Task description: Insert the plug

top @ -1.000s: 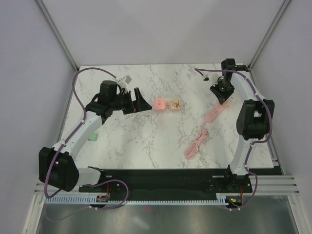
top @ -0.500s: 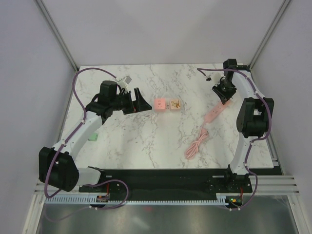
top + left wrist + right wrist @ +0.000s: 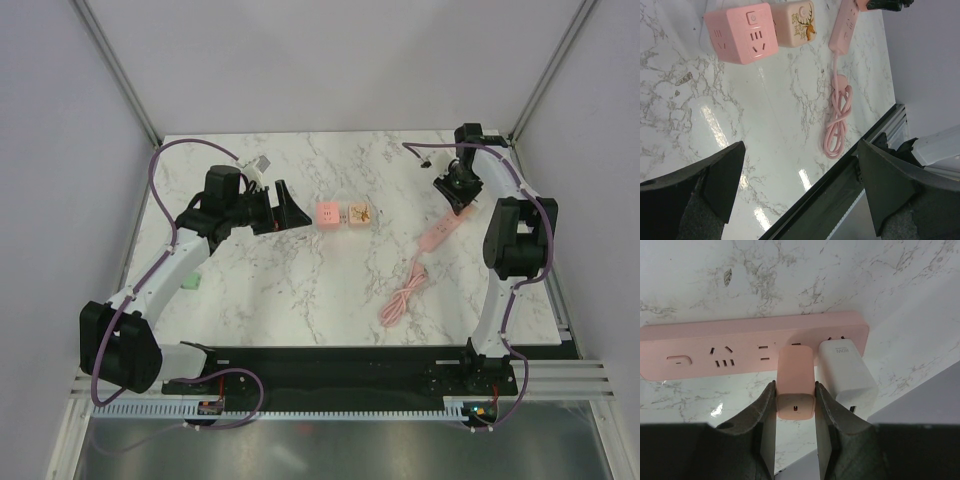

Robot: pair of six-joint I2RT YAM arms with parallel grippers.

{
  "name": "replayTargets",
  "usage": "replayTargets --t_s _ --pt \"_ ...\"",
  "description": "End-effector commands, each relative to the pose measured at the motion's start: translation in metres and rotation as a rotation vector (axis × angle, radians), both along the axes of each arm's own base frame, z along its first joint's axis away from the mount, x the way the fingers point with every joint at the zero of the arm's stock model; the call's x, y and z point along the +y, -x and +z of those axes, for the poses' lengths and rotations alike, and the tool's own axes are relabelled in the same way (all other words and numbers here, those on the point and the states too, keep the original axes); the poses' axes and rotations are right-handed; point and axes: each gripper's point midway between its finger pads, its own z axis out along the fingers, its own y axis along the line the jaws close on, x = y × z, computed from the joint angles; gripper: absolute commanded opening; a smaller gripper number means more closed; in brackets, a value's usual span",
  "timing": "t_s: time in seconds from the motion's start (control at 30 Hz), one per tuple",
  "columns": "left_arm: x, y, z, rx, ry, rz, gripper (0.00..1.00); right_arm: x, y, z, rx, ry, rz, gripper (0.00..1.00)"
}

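plug (image 3: 796, 369) in R hand (image 3: 796, 389), perp. to strip (image 3: 740, 351)

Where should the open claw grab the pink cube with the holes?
Probably take the pink cube by its near and far flat faces, coming from its left, where the open left claw points. The beige cube crowds its other side, leaving no room for a finger there.

Right gripper (image 3: 795, 387): finger gap filled by pink plug (image 3: 796, 362) | outside one finger: white charger (image 3: 845, 372) just beside, no passage | outside the other: bare power strip (image 3: 700, 352) face, free | Left gripper (image 3: 800, 145): wide finger gap over bare marble table (image 3: 730, 115) | coiled cable (image 3: 837, 122) nearer one finger | pink cube (image 3: 742, 32), beige cube (image 3: 795, 22) beyond the tips
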Motion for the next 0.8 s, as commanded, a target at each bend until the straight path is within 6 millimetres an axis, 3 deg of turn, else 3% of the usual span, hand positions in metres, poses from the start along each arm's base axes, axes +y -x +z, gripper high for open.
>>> replayTargets --t_s 0.0,0.27,0.63,0.77 --pt "-0.002 0.000 0.012 -0.058 0.021 -0.025 1.00 -0.001 -0.002 -0.006 0.004 0.002 -0.005 0.00" --pt "-0.002 0.000 0.014 -0.063 0.023 -0.026 1.00 0.004 -0.004 -0.016 0.016 -0.026 0.008 0.00" --pt "-0.003 0.001 0.017 -0.067 0.028 -0.028 1.00 0.017 0.002 -0.045 0.080 -0.127 0.017 0.00" --pt "-0.002 0.001 0.016 -0.067 0.025 -0.026 1.00 0.011 0.001 -0.046 0.080 -0.148 0.013 0.00"
